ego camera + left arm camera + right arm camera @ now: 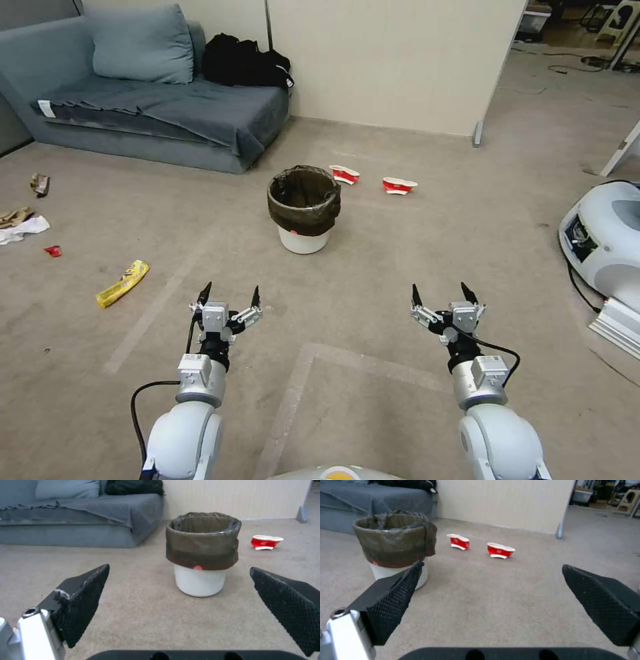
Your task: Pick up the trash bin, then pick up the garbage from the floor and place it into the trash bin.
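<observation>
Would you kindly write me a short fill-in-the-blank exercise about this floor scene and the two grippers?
1. The trash bin stands upright on the ____.
2. Just beyond it lie ____ crushed red-and-white cups.
3. The left gripper and the right gripper are both ____ and hold nothing.
4. The yellow wrapper lies on the robot's ____ side.

Missing words: floor; two; open; left

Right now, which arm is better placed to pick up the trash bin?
Probably the left. The trash bin stands ahead, slightly nearer the open left claw than the open right claw, and the left wrist view faces it almost centred. The right wrist view looks more toward the crushed cups.
</observation>
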